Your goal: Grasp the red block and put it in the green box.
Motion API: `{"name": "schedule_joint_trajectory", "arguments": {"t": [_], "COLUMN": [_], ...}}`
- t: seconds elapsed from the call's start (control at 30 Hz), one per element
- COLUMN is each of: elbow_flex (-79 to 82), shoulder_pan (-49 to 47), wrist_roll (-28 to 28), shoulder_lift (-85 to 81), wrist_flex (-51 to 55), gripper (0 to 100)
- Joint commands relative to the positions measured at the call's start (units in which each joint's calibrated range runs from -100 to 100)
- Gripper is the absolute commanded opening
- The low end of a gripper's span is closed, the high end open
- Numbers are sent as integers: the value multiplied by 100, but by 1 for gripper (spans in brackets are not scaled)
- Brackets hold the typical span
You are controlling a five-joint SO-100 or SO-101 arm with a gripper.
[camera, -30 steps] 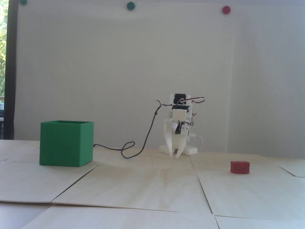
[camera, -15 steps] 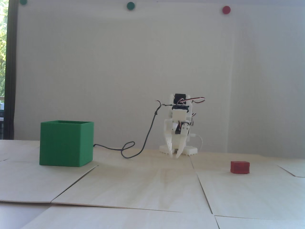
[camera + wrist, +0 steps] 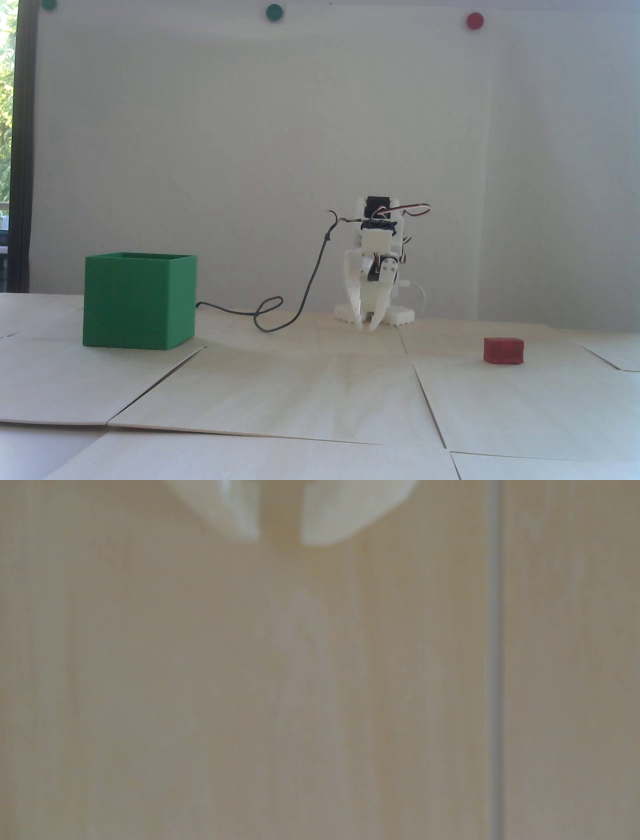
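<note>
A: What does the fixed view give?
B: The white arm (image 3: 376, 260) sits folded at the back of the desk (image 3: 320, 400), its hand (image 3: 366, 326) pointing down with the tips just above the surface, a narrow gap between them, pinching nothing. The red block (image 3: 503, 350) lies on the desk well to the right, apart from the hand. The green box (image 3: 139, 300) stands upright far on the left, with a dark cable (image 3: 300, 310) curling from beside it up to the arm.

A: And the wrist view?
B: Blurred. The hand (image 3: 280, 542) enters from the top, its two pale fingertips (image 3: 242, 518) slightly parted over bare desk (image 3: 242, 705); a seam (image 3: 497, 687) runs down the right. Neither block nor box shows here.
</note>
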Motion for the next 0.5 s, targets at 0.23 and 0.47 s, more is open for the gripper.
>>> {"name": "schedule_joint_trajectory", "arguments": {"t": [0.23, 0.47], "elbow_flex": [38, 38], "shoulder_pan": [-24, -32], "wrist_roll": [39, 39], "shoulder_lift": [-90, -90], "wrist_flex": [211, 219], "gripper": [3, 3]}}
